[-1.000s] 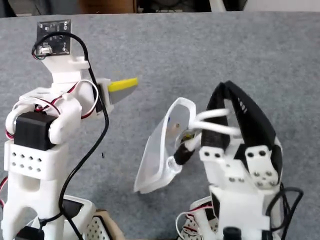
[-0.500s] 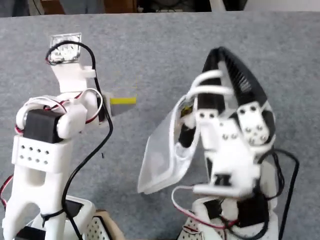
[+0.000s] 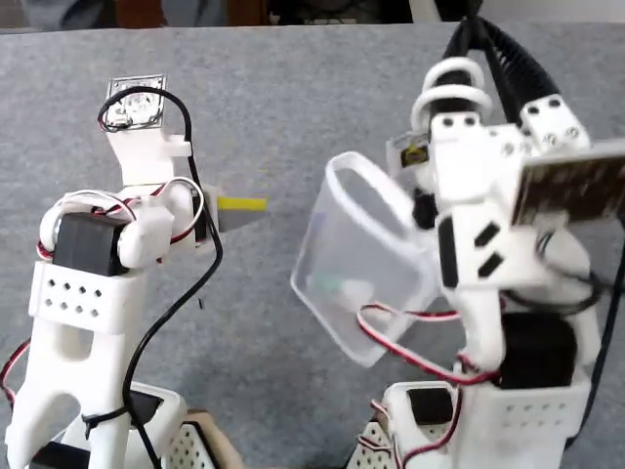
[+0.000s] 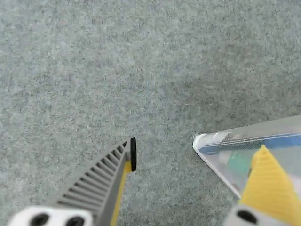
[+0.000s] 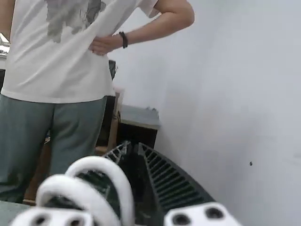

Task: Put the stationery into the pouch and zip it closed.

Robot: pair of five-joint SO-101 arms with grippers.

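Pouch point(image 3: 363, 256) of clear plastic sits tilted against the right arm, its open mouth turned up and away from the arm's base; whether it rests on the grey desk point(image 3: 293, 88) or hangs free cannot be told. In the left wrist view one of its corners lies just beside the left claw point(image 4: 197, 149), with a blue pen point(image 4: 277, 141) and a green item point(image 4: 235, 162) showing through the plastic. That claw is spread wide and grips nothing. The right claw point(image 5: 134, 153) points up toward the room, its fingers pressed together with white cord looped around one of them.
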